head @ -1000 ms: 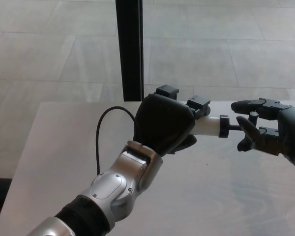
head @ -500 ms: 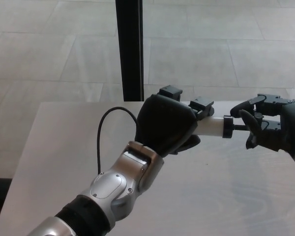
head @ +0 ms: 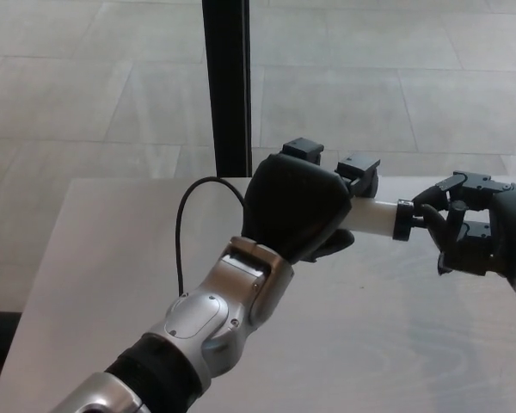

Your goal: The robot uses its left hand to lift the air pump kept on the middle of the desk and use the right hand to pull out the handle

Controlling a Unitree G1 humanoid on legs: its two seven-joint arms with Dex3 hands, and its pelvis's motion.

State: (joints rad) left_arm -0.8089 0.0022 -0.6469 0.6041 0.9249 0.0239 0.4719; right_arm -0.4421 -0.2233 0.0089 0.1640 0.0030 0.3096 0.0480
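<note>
Above the middle of the desk, the left hand is wrapped around the air pump, holding it clear of the surface with its white barrel lying level and pointing toward the robot's right. That sideways hold looks deliberate — it turns the capped end and the handle straight at the right hand, so a pull can run along the barrel's own line while the left hand braces against it. The right hand sits at that end with its fingers curled around the short dark stem beyond the cap; they appear to be closed on it, though exactly how firmly they bear on it is hard to read. A thin black hose loops up from behind the left wrist and arches back toward the pump, hanging free of the desk.

Compared with a second ago, the pump sits a little higher and further toward the robot's right — the left hand has carried it that way. The right hand, which then had its fingers spread and only near the stem, has now folded them around it. No extra length of rod shows yet, so I judge the pull itself has not begun.
</note>
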